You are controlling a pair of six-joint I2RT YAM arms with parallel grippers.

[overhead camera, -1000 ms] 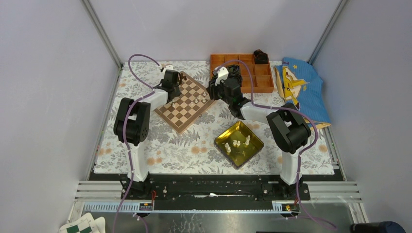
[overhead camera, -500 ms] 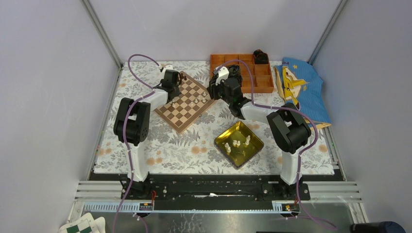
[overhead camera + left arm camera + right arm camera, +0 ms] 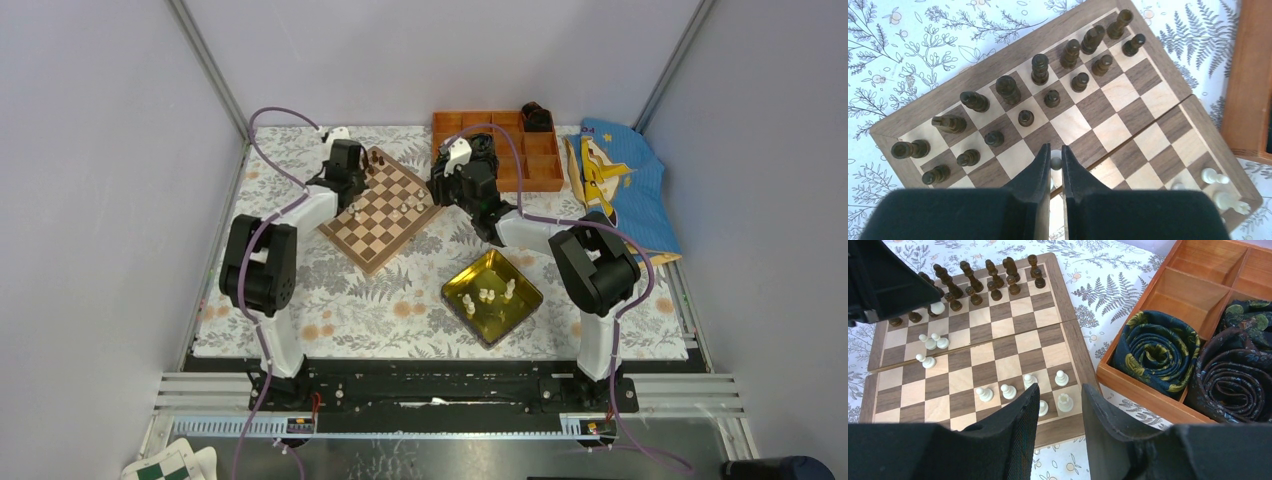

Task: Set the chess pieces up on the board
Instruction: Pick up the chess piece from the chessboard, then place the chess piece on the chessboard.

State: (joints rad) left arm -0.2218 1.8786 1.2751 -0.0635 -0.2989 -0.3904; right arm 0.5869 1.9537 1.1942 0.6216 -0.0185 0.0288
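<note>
- The left gripper (image 3: 1056,150) hangs over the middle of the board (image 3: 1118,92), pinching what appears to be a single cream chess piece (image 3: 1055,162); its base is hidden.
- Dark brown figures (image 3: 1008,89) fill two rows across the upper left of the left wrist view.
- The right gripper (image 3: 1060,388) stands spread, with nothing between its fingers, above cream chess pieces (image 3: 1008,391) near the board's lower edge.
- More cream pieces (image 3: 490,295) sit in the yellow tray (image 3: 495,325), lower centre of the overhead view.
</note>
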